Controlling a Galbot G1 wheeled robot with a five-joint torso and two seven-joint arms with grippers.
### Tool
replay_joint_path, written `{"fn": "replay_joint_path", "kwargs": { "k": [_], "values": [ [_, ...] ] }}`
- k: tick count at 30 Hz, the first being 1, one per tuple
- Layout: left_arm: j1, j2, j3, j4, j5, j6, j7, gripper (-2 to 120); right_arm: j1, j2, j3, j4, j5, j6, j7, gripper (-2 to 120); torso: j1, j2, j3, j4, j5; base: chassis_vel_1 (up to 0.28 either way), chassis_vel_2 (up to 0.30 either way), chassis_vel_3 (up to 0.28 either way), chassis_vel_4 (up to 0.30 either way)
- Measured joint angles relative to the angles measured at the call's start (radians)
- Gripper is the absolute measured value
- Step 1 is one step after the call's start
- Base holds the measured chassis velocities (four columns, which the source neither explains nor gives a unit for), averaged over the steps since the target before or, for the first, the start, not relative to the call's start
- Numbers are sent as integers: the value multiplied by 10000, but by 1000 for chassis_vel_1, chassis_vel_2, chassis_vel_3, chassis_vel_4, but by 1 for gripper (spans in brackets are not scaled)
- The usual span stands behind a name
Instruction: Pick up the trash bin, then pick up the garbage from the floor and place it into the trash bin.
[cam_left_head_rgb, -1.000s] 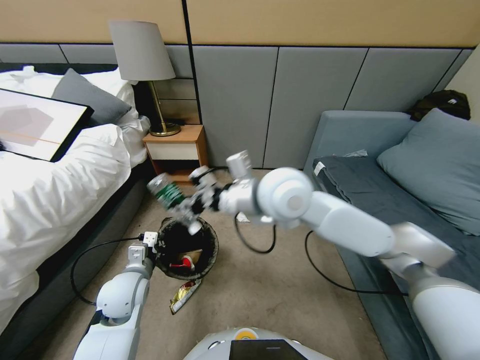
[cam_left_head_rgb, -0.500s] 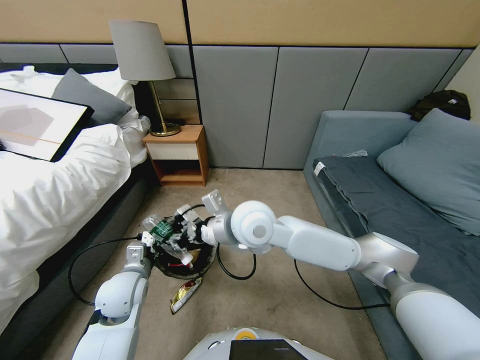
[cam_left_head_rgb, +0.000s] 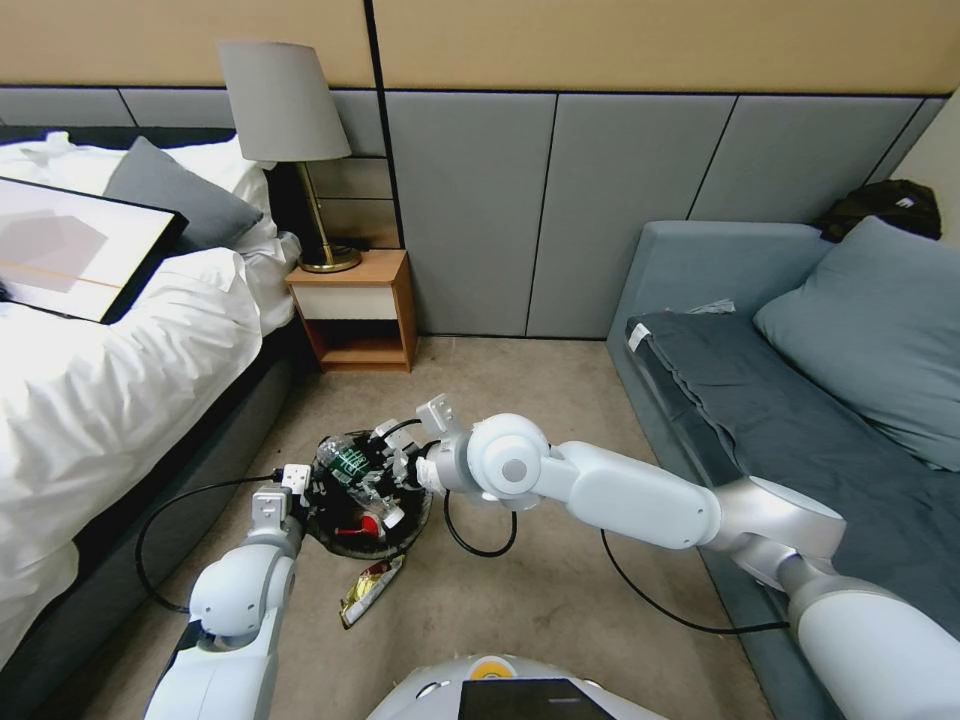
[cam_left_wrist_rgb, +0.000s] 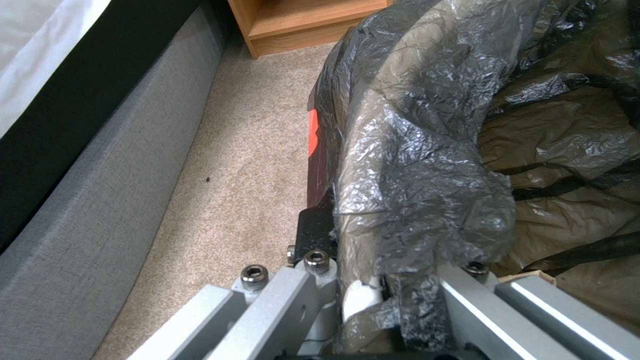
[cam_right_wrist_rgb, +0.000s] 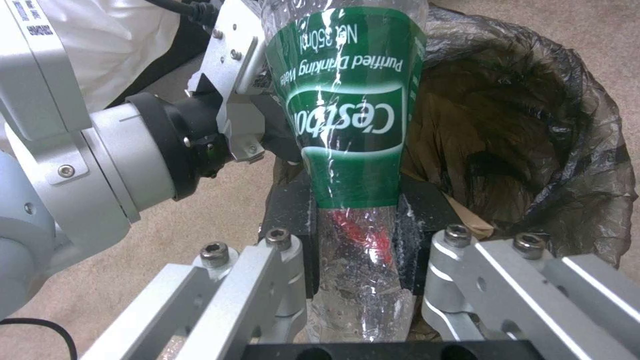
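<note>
A gold foil wrapper (cam_left_head_rgb: 369, 589) lay on the carpet nearest the robot, beyond it the left hand (cam_left_head_rgb: 300, 487) clamped the trash bin (cam_left_head_rgb: 368, 497) rim, steadying it while the right hand (cam_left_head_rgb: 372, 473) gripped the water bottle (cam_left_head_rgb: 345, 459) over its opening.

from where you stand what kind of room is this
Most likely a bedroom or hotel room: a bed with white bedding on the robot's left, a wooden nightstand carrying a lamp against the padded wall, and a grey daybed with a cushion on the right, on carpet.
</note>
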Motion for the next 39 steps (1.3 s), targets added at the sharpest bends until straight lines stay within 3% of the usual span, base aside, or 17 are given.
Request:
{"fn": "replay_joint_path", "kwargs": {
  "k": [6,12,13,23,39],
  "values": [
    [4,-4,3,48,1,0,-5,0,-81,-97,188,-9,10,0,-188,37,0,0,0,0,0,0,0,0,0],
    [1,10,-2,49,0,0,-4,0,-117,-165,365,-128,-8,0,-118,59,0,0,0,0,1,0,0,0,0],
    [0,14,-8,49,-1,0,-4,0,-125,-162,441,-146,-9,0,-115,68,0,0,0,1,0,0,0,0,0],
    [26,40,-30,20,-8,0,-2,0,-167,-293,722,-187,9,0,-99,99,0,0,0,0,1,0,0,0,0],
    [54,185,4,-70,-17,0,2,0,-405,-686,1297,57,40,29,-56,100,0,0,0,2,1,0,0,0,0]
  ]
}}
